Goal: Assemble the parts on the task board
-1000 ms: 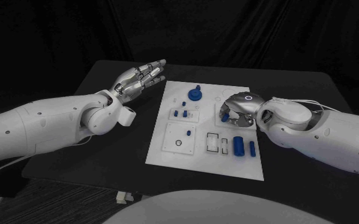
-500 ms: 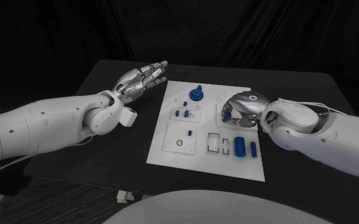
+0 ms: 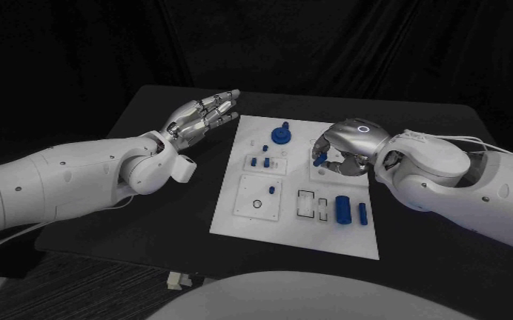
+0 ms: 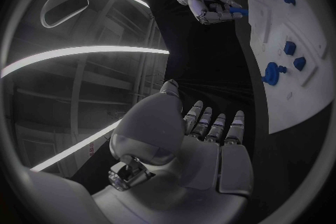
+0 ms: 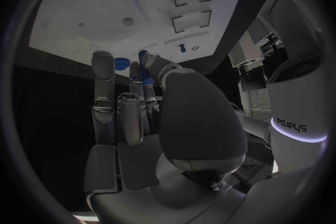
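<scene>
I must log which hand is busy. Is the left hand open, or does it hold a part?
Open. The left hand is beside the task board, fingers extended and apart, nothing in them; its wrist view shows a bare palm.

head overhead, wrists close, sharing task board [image 3: 299, 187]
</scene>
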Robot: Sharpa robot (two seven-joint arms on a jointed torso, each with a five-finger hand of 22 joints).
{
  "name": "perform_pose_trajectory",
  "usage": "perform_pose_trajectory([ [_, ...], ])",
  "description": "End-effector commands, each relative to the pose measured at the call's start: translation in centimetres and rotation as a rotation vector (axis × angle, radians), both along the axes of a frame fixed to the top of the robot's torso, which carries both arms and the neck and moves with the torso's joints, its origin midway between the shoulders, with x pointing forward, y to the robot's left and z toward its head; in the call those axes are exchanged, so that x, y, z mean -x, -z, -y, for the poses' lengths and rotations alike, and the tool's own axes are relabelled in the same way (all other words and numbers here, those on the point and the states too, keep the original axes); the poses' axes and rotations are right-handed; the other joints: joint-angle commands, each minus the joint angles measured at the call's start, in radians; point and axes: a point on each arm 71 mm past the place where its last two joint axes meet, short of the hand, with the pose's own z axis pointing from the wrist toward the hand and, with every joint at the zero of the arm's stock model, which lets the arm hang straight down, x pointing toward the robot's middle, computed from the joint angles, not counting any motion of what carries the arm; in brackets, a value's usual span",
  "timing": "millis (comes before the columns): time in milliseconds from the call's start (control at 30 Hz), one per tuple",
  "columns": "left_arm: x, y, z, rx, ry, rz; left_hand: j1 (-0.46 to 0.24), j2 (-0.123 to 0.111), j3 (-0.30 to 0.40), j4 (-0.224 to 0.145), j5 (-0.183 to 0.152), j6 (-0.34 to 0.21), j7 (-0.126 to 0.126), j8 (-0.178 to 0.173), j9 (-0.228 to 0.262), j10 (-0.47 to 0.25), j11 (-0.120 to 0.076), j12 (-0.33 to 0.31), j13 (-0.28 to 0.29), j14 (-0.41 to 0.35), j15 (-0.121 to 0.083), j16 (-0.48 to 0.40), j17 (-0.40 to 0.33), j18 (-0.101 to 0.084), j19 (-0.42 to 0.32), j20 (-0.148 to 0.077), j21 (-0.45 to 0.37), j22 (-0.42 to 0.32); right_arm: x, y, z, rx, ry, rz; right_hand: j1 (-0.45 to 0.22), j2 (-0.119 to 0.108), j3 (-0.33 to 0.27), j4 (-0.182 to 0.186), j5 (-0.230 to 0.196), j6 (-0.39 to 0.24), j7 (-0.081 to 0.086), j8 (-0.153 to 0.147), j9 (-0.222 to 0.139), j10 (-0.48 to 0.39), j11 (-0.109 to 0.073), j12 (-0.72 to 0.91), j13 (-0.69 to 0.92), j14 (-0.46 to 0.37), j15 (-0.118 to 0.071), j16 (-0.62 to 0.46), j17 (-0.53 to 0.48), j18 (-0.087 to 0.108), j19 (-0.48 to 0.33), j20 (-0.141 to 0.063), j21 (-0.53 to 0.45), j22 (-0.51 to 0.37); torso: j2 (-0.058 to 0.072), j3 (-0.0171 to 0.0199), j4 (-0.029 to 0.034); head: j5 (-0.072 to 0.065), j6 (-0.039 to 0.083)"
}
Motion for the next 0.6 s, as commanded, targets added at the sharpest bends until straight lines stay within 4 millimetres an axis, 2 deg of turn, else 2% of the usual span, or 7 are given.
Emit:
perform_pose_trajectory([
  [33,0.2,-0.8,0.1,0.078,0.007,0.102,0.007,0.002,0.006,0.002,0.004,0.004,0.006,0.005,0.001,0.000,0.008,0.004,0.001,0.000,-0.004,0.004,0.001,0.012,0.000,0.005,0.004,0.001,0.8,-0.2,-1.2,0.086,-0.019,0.020,-0.009,-0.003,-0.004,0.001,0.024,0.001,0.004,0.000,0.051,0.003,0.005,0.002,-0.001,0.047,0.006,0.001,0.014,0.004,0.002,0.007,0.008,0.054,0.000,0.0000,0.0002,0.003,0.000],
  [400,0.2,-0.7,0.2,0.077,0.008,0.097,0.008,0.002,0.006,0.001,0.005,0.004,0.006,0.005,0.001,0.001,0.009,0.005,0.001,0.000,-0.004,0.004,0.001,0.012,0.000,0.005,0.004,0.001,2.9,-0.4,-7.1,0.155,-0.160,0.029,-0.012,-0.007,-0.008,-0.003,0.032,0.001,0.003,-0.002,0.053,0.004,0.002,0.002,-0.001,0.048,0.001,0.001,0.015,0.005,0.003,0.005,0.010,0.054,0.001,0.0000,0.0003,0.022,0.000],
  [600,0.2,-0.7,0.2,0.075,0.007,0.096,0.010,0.002,0.007,0.001,0.007,0.004,0.005,0.005,0.001,0.001,0.013,0.007,0.002,0.000,-0.005,0.005,0.001,0.012,0.000,0.005,0.004,0.001,3.3,0.0,-10.0,0.162,-0.214,0.022,-0.012,-0.008,-0.009,-0.007,0.038,-0.002,0.004,-0.006,0.053,0.002,0.003,0.000,-0.001,0.049,0.000,0.003,0.020,0.005,0.005,0.004,0.018,0.056,0.000,-0.0002,0.0014,0.021,0.000],
])
